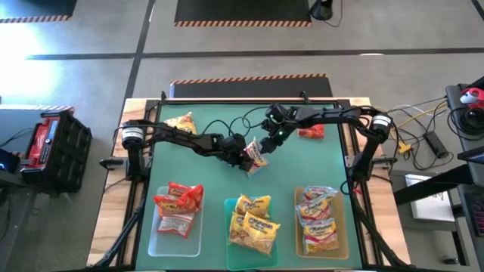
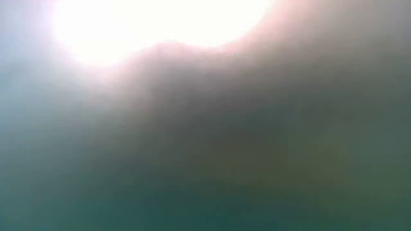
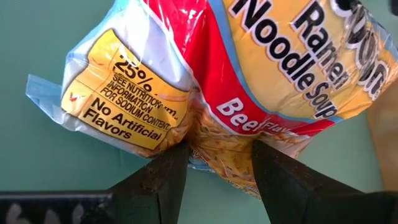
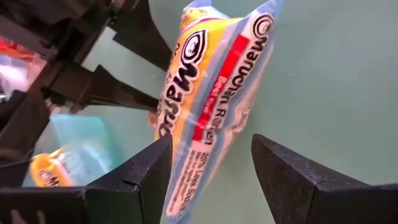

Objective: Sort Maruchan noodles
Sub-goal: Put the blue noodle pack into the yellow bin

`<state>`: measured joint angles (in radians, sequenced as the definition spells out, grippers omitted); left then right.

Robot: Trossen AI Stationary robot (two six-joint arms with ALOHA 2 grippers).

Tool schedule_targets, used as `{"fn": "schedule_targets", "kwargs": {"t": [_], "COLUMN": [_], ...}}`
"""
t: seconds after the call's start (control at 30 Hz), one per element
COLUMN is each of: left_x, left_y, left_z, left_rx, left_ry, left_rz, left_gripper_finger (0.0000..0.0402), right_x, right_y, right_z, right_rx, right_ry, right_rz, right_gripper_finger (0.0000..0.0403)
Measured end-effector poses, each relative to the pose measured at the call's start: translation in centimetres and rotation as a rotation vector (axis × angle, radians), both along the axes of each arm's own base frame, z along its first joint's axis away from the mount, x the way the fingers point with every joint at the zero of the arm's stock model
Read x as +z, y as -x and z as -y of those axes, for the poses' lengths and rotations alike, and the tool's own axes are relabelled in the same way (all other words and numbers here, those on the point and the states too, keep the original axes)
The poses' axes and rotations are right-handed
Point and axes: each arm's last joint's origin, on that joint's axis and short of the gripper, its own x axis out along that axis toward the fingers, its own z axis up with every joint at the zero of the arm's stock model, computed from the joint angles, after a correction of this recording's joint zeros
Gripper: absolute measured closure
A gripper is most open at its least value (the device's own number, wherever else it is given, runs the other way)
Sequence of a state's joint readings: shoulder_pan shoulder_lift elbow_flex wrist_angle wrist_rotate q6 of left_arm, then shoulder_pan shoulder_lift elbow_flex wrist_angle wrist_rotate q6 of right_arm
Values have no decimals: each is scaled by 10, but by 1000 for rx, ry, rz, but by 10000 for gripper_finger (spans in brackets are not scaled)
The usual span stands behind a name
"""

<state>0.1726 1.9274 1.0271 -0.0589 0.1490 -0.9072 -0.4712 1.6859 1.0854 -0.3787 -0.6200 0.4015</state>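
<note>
1. We see three trays in a row along the lower edge of the high view, on the green desk [image 1: 189, 162]
2. The clear tray [image 1: 155, 240] at lower left holds red noodle packets [image 1: 179, 199], with a paler one below them
3. The teal tray [image 1: 231, 257] at lower centre holds yellow packets [image 1: 253, 221], piled loosely
4. The amber tray [image 1: 299, 234] at lower right holds pale blue-white packets with yellow-red labels [image 1: 318, 215]
5. At the centre of the high view, the left end effector [image 3: 219, 155] is clamped on a beef-flavour packet [image 1: 255, 156], its two dark fingers pinching one crinkled edge
6. The right end effector [image 4: 211, 158] is just beside the same packet, fingers apart on either side of it; we cannot tell whether they touch it
7. One loose yellow packet [image 1: 181, 122] lies at upper left of the desk, one loose red packet [image 1: 311, 132] at upper right
8. The low view shows only a blur
</note>
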Motion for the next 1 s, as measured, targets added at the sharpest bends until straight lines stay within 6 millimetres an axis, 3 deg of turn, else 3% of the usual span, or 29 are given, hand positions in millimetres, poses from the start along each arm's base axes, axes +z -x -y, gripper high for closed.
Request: {"fn": "schedule_targets", "kwargs": {"t": [0.27,0.5,0.67,0.83,1.0], "left_x": [0,0,0,0,0], "left_y": [0,0,0,0,0], "left_z": [0,1,1,1,1], "left_rx": [2,3,4,4,4], "left_ry": [2,3,4,4,4], "left_rz": [0,2,2,2,2], "left_gripper_finger": [239,239,239,239,239], "right_x": [8,23,28,28,20], "right_y": [7,9,7,6,3], "right_z": [7,22,24,24,22], "right_rx": [21,-39,-28,-25,0], "right_ry": [-62,57,87,55,-48], "right_rz": [-36,-111,-95,-84,-74], "right_gripper_finger": [187,161,184,203,181]}}
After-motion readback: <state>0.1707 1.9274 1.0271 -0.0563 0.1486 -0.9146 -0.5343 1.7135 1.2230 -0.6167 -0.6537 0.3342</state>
